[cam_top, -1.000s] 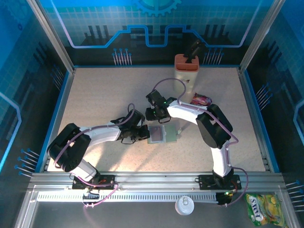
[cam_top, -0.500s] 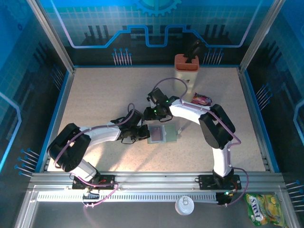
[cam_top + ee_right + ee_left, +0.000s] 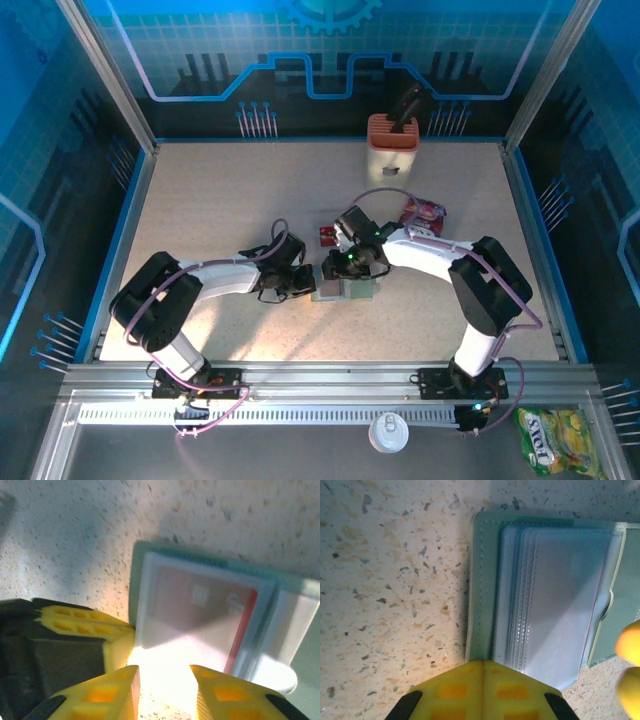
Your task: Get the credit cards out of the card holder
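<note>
One red card is lying on the table just beyond the card holder, so the second extraction seems to be starting. Another card is sitting inside the holder's clear sleeve. The left gripper, fingers pressed together, is bearing on the holder's left edge, seemingly pinning it. The right gripper, fingers partly spread and clamping nothing, is hovering at the sleeve's edge, just beside the left one. Next it is needing to catch the card alone and draw it clear. Bare tabletop is lying right of the holder, and the snack packet is sitting well beyond it.
</note>
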You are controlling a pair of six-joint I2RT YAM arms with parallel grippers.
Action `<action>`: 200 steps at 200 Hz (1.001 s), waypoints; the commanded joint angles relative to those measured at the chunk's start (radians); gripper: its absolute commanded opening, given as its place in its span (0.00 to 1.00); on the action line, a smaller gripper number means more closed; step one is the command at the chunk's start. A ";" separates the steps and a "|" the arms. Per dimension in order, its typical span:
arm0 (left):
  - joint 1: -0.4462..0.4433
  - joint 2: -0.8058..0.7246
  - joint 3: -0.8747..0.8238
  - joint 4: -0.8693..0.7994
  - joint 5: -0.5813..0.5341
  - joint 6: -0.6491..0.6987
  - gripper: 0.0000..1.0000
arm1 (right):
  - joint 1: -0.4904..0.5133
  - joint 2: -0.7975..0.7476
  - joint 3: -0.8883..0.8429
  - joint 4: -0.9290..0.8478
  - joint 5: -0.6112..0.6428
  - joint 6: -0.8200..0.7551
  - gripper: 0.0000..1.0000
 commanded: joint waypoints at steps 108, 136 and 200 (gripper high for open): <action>0.019 -0.012 -0.022 -0.015 -0.027 -0.024 0.00 | -0.036 0.028 -0.051 0.095 -0.081 0.041 0.30; 0.019 -0.005 -0.019 -0.024 -0.026 -0.025 0.00 | -0.046 0.040 -0.049 0.095 -0.075 0.039 0.29; 0.019 -0.009 -0.021 -0.035 -0.021 -0.028 0.00 | -0.064 0.050 -0.074 0.116 -0.083 0.043 0.28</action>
